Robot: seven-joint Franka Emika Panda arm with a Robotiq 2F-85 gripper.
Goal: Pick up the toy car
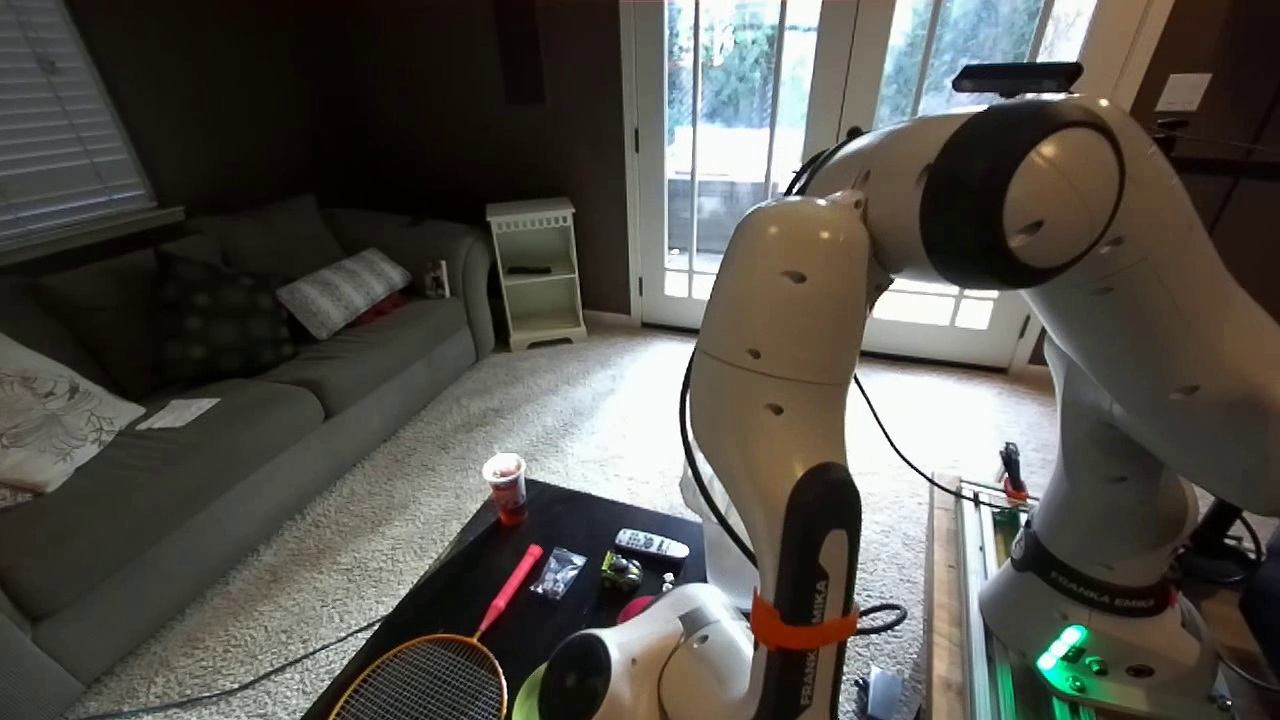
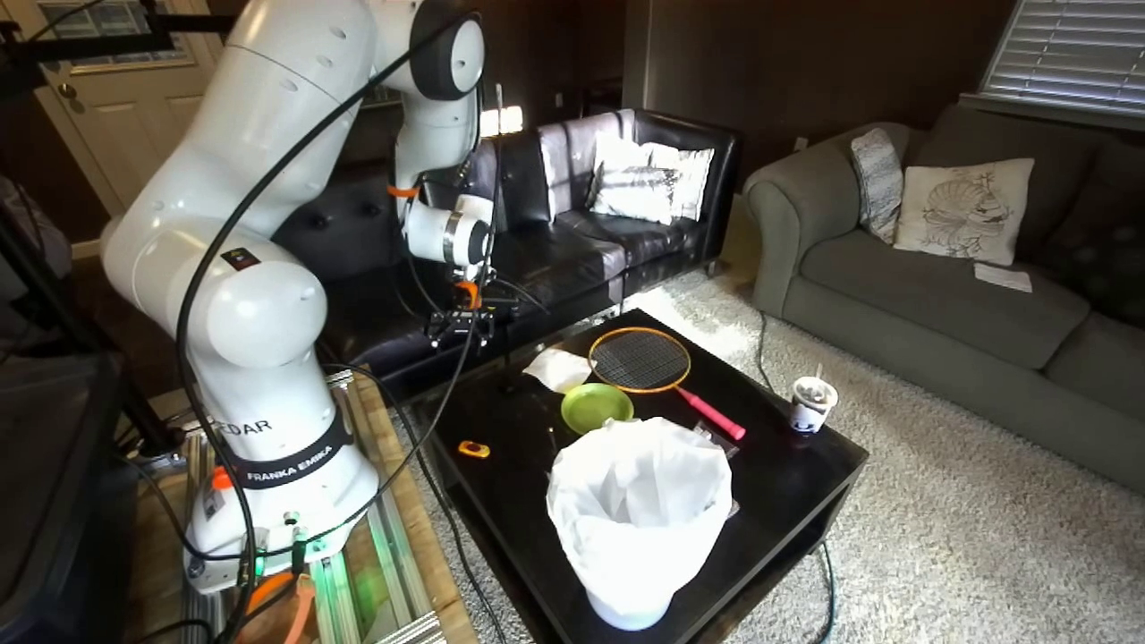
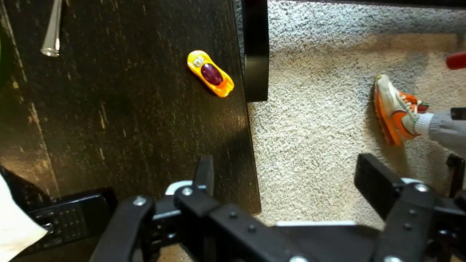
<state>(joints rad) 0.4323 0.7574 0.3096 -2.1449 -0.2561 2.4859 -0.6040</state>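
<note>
the yellow toy car (image 3: 210, 74) lay on the table (image 3: 127, 120), near one edge.
the gripper (image 3: 285, 178) hung above, near a corner of that edge, spread wide and holding nothing.

From differing sides, both exterior views look across arm (image 1: 775, 340), bench (image 2: 778, 487) and grey couch (image 1: 230, 450); the wrist view, nearer, faces steeply down past the fingers (image 3: 376, 183) at the bench's edge.
</note>
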